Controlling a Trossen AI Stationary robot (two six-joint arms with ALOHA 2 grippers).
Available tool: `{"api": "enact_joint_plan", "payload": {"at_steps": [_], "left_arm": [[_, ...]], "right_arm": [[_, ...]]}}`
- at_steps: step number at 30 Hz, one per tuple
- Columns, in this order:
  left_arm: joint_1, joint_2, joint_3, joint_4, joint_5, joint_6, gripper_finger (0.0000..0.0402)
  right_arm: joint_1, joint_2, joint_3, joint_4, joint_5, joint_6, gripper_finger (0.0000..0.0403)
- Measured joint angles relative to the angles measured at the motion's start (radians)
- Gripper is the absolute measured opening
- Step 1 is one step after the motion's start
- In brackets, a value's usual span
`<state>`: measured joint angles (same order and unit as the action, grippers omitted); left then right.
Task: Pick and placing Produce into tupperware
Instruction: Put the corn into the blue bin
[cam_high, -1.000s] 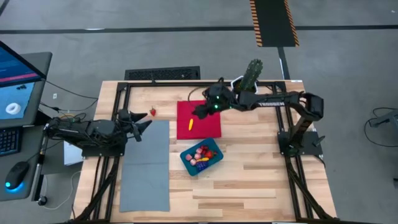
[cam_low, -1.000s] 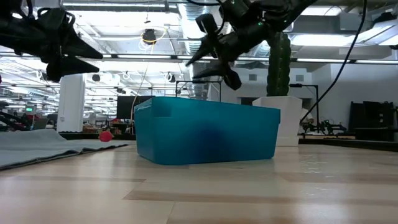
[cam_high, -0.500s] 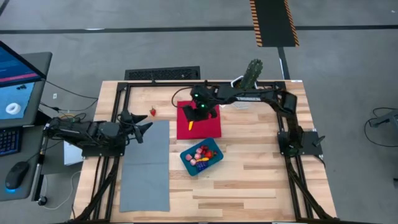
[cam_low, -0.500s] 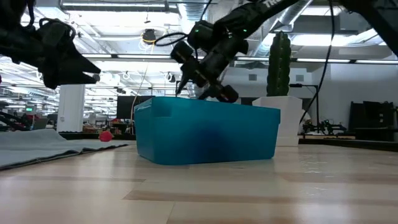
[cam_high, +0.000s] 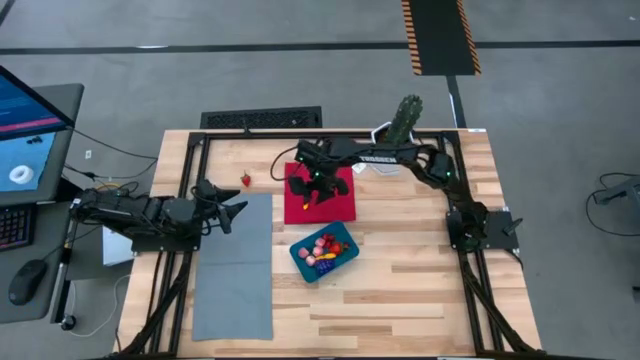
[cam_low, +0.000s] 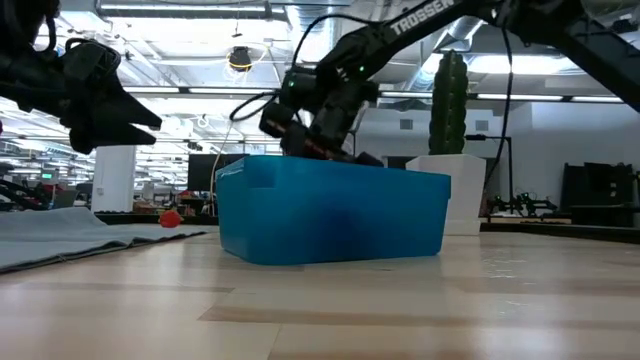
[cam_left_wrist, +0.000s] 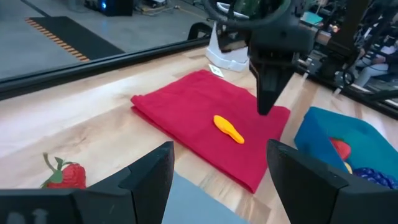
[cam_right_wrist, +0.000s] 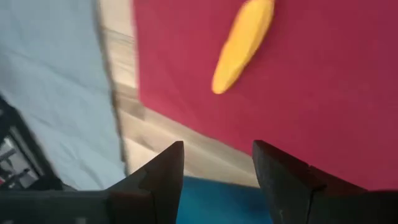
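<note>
- My right gripper (cam_right_wrist: 214, 180) hangs low over the red cloth (cam_high: 335, 203) with its fingers spread and nothing between them; the yellow banana-like piece (cam_right_wrist: 242, 45) lies flat on the cloth just ahead of the fingertips.
- As I judge it, the step in hand is picking up that piece. To do it well I would bring the fingers down on either side of its narrow width, not its ends, and close only once both tips are beside it.
- The cloth is soft, so I should stop just above it; pressing in could pinch a fold of cloth along with the piece.
- The piece is small and smooth, so a gentle, centred squeeze seems safest to keep it from squirting out.
- The blue tub (cam_high: 323, 251) sits just beside the near edge of the cloth, already holding red, pink, yellow and dark pieces, so the carry is short. Its wall is the one thing to lift clear of.
- The grey mat (cam_high: 235, 270) lies beside the cloth and tub, out of my path.
- My left gripper (cam_high: 232, 207) waits at the far corner of the mat, fingers spread and empty.
- A strawberry (cam_high: 245, 180) lies on the bare desk (cam_high: 420, 290) near that gripper, well apart from the tub and not yet collected.
- The cactus in its white pot (cam_high: 403, 122) stands at the desk's back edge, clear of the work.
</note>
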<state>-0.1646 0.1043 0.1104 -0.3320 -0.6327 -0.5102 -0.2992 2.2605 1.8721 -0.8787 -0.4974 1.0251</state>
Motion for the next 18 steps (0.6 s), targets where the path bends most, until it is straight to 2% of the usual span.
{"api": "enact_joint_plan", "payload": {"at_steps": [8,18], "left_arm": [[0.0,0.0,-0.002,0.01,0.001,0.0,0.0245],[0.0,0.0,-0.002,0.01,0.008,0.0,0.0245]], "right_arm": [[0.007,0.053,-0.001,-0.008,-0.033,-0.004,0.0216],[-0.021,0.053,-0.001,0.034,-0.007,0.042,0.0216]]}}
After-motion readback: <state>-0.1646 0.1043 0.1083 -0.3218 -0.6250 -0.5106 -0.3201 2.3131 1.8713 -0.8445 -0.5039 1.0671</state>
